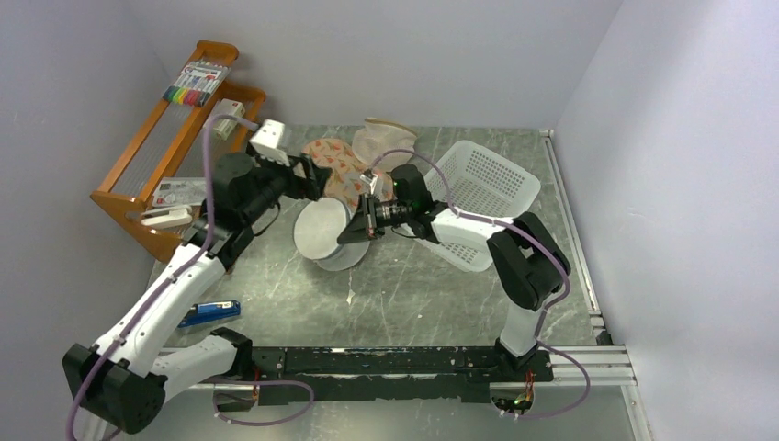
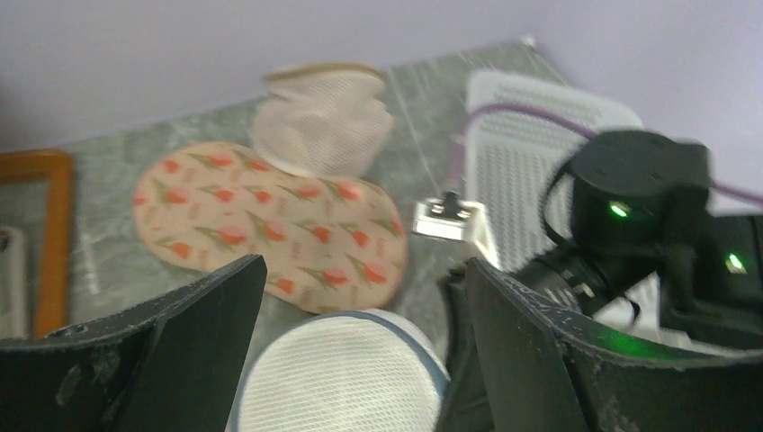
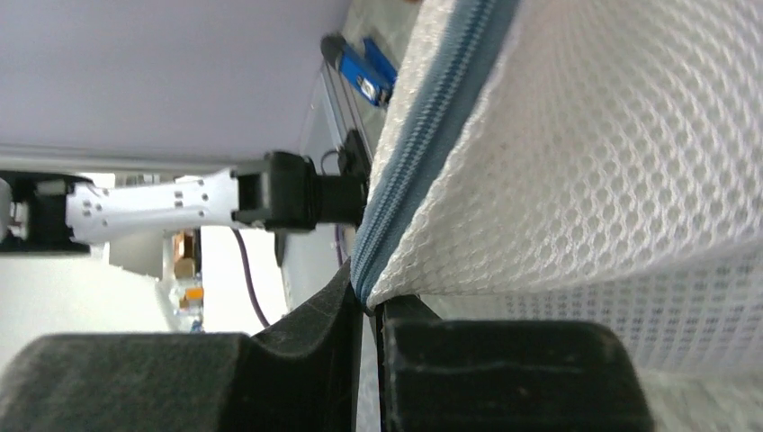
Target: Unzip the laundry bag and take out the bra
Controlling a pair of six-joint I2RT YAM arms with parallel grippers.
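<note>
The laundry bag (image 1: 321, 230) is a round white mesh pouch with a blue-grey zip rim, tilted up on edge mid-table. My right gripper (image 1: 360, 228) is shut on its right rim. In the right wrist view the right gripper (image 3: 371, 301) pinches the zip seam (image 3: 423, 135) of the mesh bag (image 3: 612, 153). My left gripper (image 1: 317, 179) is open and empty just above and behind the bag. In the left wrist view the left gripper (image 2: 364, 270) has its jaws wide apart, with the bag (image 2: 342, 378) below between them. The bra is hidden.
An orange floral pouch (image 1: 338, 170) and a beige mesh pouch (image 1: 384, 138) lie behind the bag. A white plastic basket (image 1: 487, 188) lies tipped at the right. A wooden rack (image 1: 174, 138) stands at the back left. A blue stapler (image 1: 209, 312) lies near the front left.
</note>
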